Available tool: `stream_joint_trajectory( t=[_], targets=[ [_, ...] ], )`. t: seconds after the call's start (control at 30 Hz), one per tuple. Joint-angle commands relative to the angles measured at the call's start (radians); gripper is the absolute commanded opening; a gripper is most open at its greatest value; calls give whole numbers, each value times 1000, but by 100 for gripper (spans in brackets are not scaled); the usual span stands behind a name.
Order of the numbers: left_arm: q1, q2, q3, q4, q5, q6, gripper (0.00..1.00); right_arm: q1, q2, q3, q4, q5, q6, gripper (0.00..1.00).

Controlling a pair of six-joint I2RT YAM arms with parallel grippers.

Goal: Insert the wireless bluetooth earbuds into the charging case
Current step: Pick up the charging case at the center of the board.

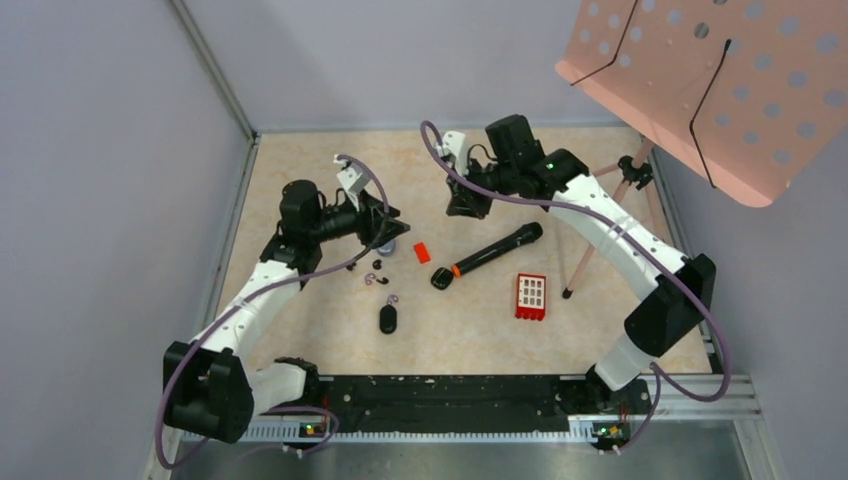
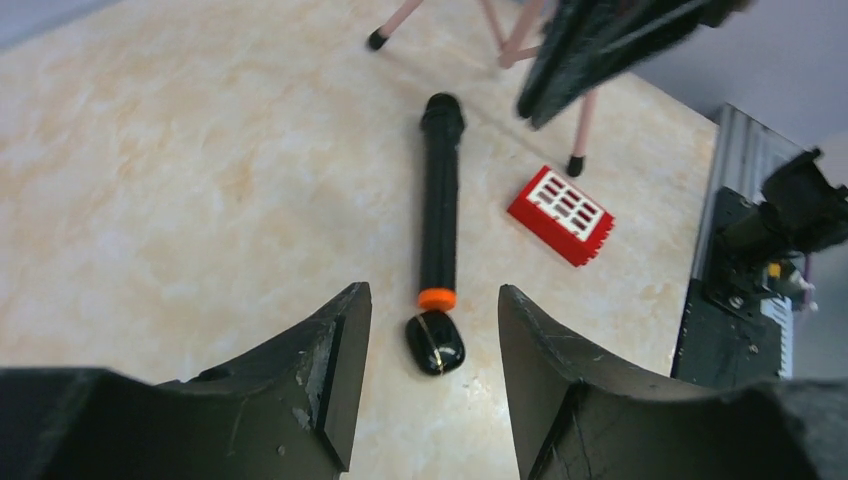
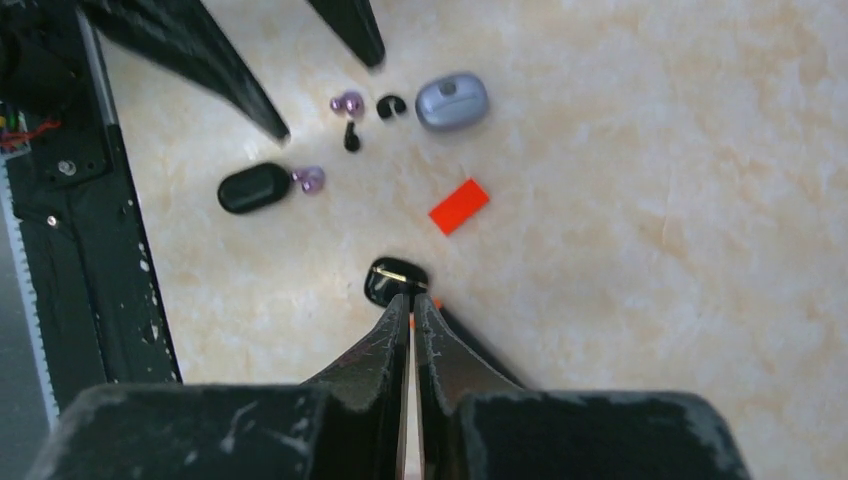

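The beige marbled desk (image 1: 300, 180) carries everything you need. At its far right stands one pink perforated stand (image 1: 720, 80) on thin pink legs. You have two arms. Your left hand (image 2: 432, 300) is released, its two fingers (image 2: 330, 360) spread wide and holding nothing, and it hangs over the cluster of small items left of centre. Your right hand (image 3: 411, 300) is clenched, fingers pressed together on nothing, high above the desk, behind the microphone.

One black microphone (image 1: 490, 254) with an orange ring lies slantwise mid-desk. One red block (image 1: 531, 296) with a white grid face sits just to its right, apart from it.

You have two oval cases, and both look shut. One is a grey-blue charging case (image 3: 452, 101), farther from the arm bases. The other is a black charging case (image 3: 253, 187), nearer to them. One flat red piece (image 3: 459, 206) lies between the grey-blue case and the microphone head.

The wireless bluetooth earbuds number five, all loose on the desk and none in a case. One pale purple bud (image 3: 347, 102) and one black bud (image 3: 390, 105) sit side by side just beside the grey-blue case. Two more black buds lie near them. A second purple bud (image 3: 310, 179) sits right against the black case.
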Motion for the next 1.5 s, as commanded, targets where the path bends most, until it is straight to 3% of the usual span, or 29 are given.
stream_joint_trajectory(
  t=[0.0, 0.1, 0.2, 0.43, 0.63, 0.83, 1.1, 1.47],
  targets=[
    [60, -70, -63, -93, -227, -122, 56, -30, -115, -168, 123, 41, 64, 12],
    [100, -69, -73, -145, -360, -244, 57, -30, -137, -279, 166, 13, 27, 31],
    [129, -39, -41, -279, -443, -291, 57, -30, -110, -335, 166, -26, -115, 38],
    [219, -12, -8, -435, -534, -337, 57, -5, 1, -380, 127, -22, -539, 48],
    [286, -15, -1, -475, -566, -382, 57, 49, 89, -392, 129, 24, -777, 50],
    [336, 0, 5, -495, -577, -416, 55, 92, 187, -353, 157, 50, -801, 48],
    [377, 19, 16, -514, -550, -449, 55, 111, 285, -255, 82, 48, -628, 48],
    [379, -2, -6, -476, -477, -439, 55, 100, 321, -225, 11, 14, -804, 52]
  ],
)
